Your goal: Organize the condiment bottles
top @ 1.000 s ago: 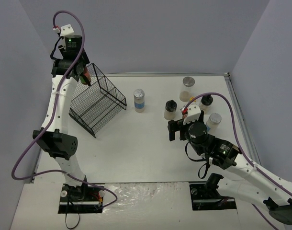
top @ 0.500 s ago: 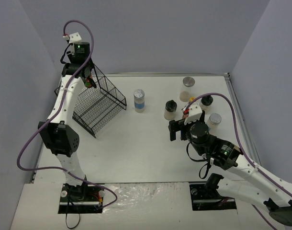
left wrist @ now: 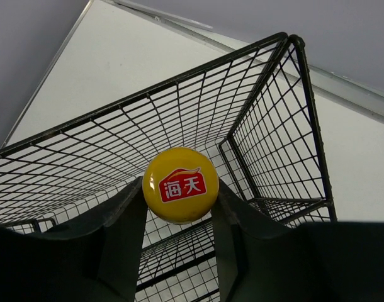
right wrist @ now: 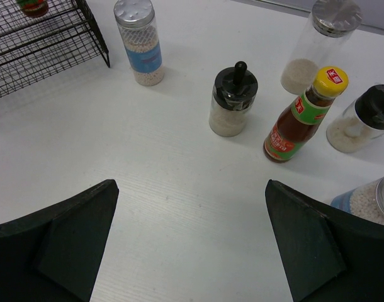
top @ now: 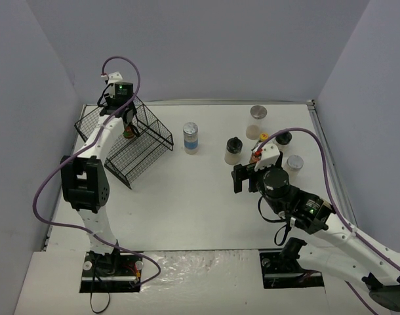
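Top view, left fingers [top: 126, 122]: closed on the held sauce bottle [top: 129, 132], at the far left, over the black wire basket [top: 142, 152].
Top view, held sauce bottle: small and dark red with a little green. I cannot tell if it touches the bottom of the basket.
Top view, right fingers [top: 237, 178]: wide open and holding nothing, above the middle right of the tabletop [top: 187, 203].
Top view, blue-label jar [top: 190, 137]: stands alone in the middle, right of the basket. It has a silver lid and pale grains inside.
Top view, right group: five bottles stand upright at the right, beyond the right fingers.
Left wrist view, yellow cap [left wrist: 180, 185]: round, with a red mark and white characters. It is gripped between the two dark fingers, one on each side, and the basket wires are all around behind it.
Right wrist view, standing sauce bottle [right wrist: 303, 117]: dark red with a green neck label and a yellow cap, between the near shaker [right wrist: 233, 100] and the right shaker [right wrist: 367, 124].
Right wrist view, shakers: pale contents and black caps. Count: two.
Right wrist view, jars: the tall clear jar [right wrist: 322, 43] is at the far side, with a silver lid and a little pale powder. The corner jar [right wrist: 371, 200] is at the near right, cut by the frame, and shows some blue. Count with the blue-label jar: three.
Right wrist view, sauce bottles: two, one held at the basket and one standing.
Right wrist view, right fingers: well apart, with nothing between them.
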You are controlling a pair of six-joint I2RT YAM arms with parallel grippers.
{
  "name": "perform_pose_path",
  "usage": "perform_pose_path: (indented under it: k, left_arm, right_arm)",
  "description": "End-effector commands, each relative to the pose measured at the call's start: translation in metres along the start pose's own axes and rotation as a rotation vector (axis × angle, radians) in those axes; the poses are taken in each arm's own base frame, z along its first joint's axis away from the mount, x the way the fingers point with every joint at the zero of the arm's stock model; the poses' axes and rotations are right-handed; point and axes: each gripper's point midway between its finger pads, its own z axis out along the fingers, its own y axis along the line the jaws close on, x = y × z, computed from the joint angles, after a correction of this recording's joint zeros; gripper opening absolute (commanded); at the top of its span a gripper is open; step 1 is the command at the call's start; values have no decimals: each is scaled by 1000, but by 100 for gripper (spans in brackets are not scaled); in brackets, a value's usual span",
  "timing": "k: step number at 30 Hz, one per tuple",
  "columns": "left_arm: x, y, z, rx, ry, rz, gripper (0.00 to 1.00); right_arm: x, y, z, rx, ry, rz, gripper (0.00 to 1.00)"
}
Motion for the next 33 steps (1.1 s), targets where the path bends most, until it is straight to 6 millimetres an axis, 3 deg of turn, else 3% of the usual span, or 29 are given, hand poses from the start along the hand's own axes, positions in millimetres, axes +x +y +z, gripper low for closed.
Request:
perform_pose_path:
  k: [1, 3, 9, 13, 19, 25, 27, 31, 33]
  left_arm:
    - [-91, -3, -23, 68, -268, -202, 19]
    - [-85, 1, -19, 60, -251, -209, 22]
    - [-74, 3, -22, 60, -211, -212, 49]
    - [-75, 4, -32, 72, -193, -213, 69]
    - [-71, 6, -51, 94, -133, -193, 91]
    - [-79, 11, -104, 173, -77, -150, 97]
    - [-77, 13, -120, 204, -55, -116, 97]
    - [-61, 19, -171, 328, 2, -5, 97]
    - [-35, 19, -186, 405, 56, 52, 97]
  right_arm:
    - [-11, 1, 1, -4, -46, 39, 100]
    - [-11, 1, 1, -4, -46, 40, 100]
    - [-13, 1, 0, -7, -53, 47, 100]
    - [-19, 0, -3, -4, -68, 63, 100]
    - [-27, -6, -4, 36, -88, 97, 100]
    - [-19, -39, 4, 257, -53, 155, 100]
    - [-18, -41, 8, 272, -42, 167, 100]
    - [-12, -68, 26, 340, 2, 250, 100]
    - [-8, -78, 34, 380, 16, 246, 100]
